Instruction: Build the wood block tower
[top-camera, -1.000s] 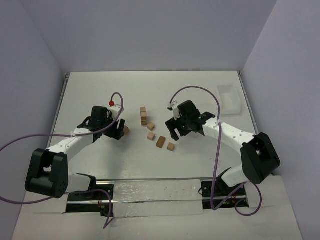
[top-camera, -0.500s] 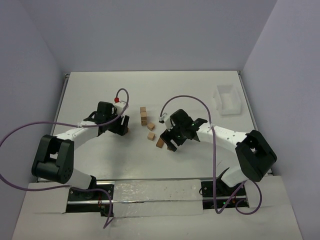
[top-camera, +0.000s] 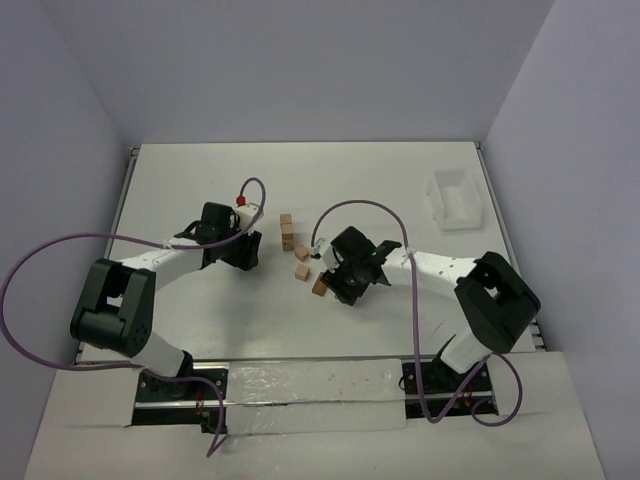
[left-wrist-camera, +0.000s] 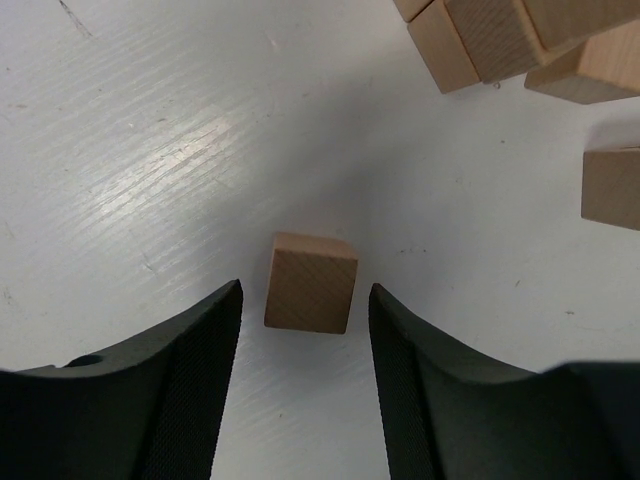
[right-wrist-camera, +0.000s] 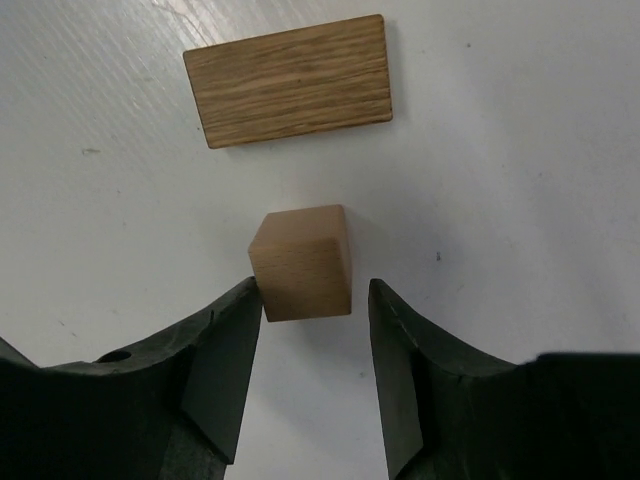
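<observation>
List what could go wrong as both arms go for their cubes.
1. The small light-brown wooden cube lies skewed, close to one finger of the open right tool; closing may twist it out.
2. The open left tool has a second light-brown wooden cube only at its fingertips; a shallow pinch might slip.
3. The narrow tower of cubes stands near the left tool; lifting could knock it.

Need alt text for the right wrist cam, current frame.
The right gripper is open, its fingers on either side of a small wooden cube on the white table. One finger is at the cube's edge and the other is clear of it. Beyond the cube, apart from it, lies a darker oblong block.
</observation>
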